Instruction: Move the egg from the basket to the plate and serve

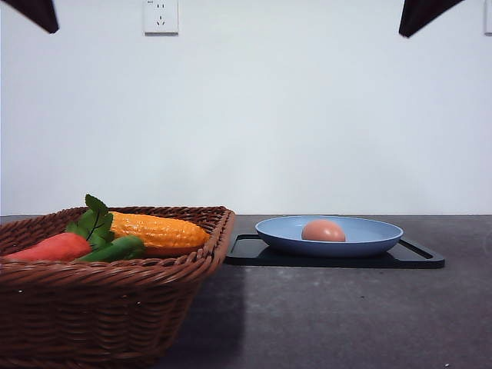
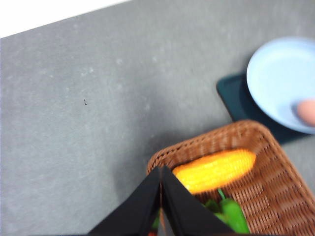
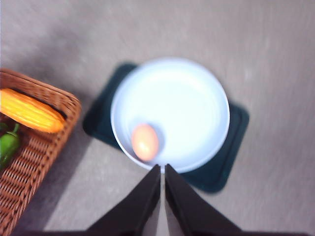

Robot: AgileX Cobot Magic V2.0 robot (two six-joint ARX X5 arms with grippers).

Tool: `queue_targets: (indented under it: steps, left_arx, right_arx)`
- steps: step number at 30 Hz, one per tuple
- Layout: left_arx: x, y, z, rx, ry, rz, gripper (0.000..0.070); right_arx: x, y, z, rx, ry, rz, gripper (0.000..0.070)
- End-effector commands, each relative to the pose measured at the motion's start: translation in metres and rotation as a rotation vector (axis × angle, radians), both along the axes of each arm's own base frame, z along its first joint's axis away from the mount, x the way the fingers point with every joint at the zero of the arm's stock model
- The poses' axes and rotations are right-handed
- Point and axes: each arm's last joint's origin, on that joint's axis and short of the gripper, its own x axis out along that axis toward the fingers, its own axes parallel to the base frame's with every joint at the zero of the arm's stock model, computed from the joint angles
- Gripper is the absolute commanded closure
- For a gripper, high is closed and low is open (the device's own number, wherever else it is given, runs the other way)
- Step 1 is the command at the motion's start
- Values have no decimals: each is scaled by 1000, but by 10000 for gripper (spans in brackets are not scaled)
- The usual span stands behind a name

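Observation:
The pinkish-brown egg (image 1: 323, 231) lies in the light-blue plate (image 1: 369, 231), left of its centre. The plate rests on a flat black tray. The brown wicker basket (image 1: 115, 269) stands to the left, close to the camera. In the left wrist view my left gripper (image 2: 161, 172) is shut on nothing, high above the basket (image 2: 275, 182), with the plate (image 2: 280, 78) and egg (image 2: 307, 112) off to the side. In the right wrist view my right gripper (image 3: 162, 169) is shut and empty, high over the plate's rim (image 3: 182, 103), near the egg (image 3: 145, 141).
The basket holds a yellow corn cob (image 1: 157, 229), an orange-red carrot (image 1: 50, 247) with green leaves and a green pepper (image 1: 115, 250). The black tray (image 1: 419, 257) sits on the dark grey table, just right of the basket. A white wall stands behind.

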Motion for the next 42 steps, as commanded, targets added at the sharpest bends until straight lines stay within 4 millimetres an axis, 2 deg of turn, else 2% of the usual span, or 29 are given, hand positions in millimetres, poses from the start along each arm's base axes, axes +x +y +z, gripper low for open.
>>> queue_targets:
  steps: [1, 5, 11, 15, 18, 36, 39, 42]
  left_arx:
    - [-4, 0, -12, -47, -22, 4, 700]
    - [-23, 7, -44, -151, -55, 26, 700]
    - [-59, 14, -84, -303, -89, 29, 700]
    - [-79, 20, -96, -384, -133, 21, 700]
    - [-88, 23, -94, -415, -165, 18, 700]
    - [-91, 25, -93, -422, -181, 15, 700]
    - [-97, 28, -91, -427, -203, 16, 700]
    - [-110, 38, -89, -304, -299, 0, 700]
  right_arx:
    - [-10, 4, -9, -7, -45, 19, 700]
    - [-37, 4, -37, 2, -145, 16, 700]
    - [-63, -4, -89, 105, -247, -32, 700]
    - [-70, -9, -121, 168, -286, -52, 700]
    - [-72, -10, -134, 185, -278, -63, 700]
    - [-72, -10, -136, 178, -269, -63, 700]
    - [-72, -10, -136, 179, -269, -63, 700]
    - [-72, -10, -136, 179, -269, -63, 700]
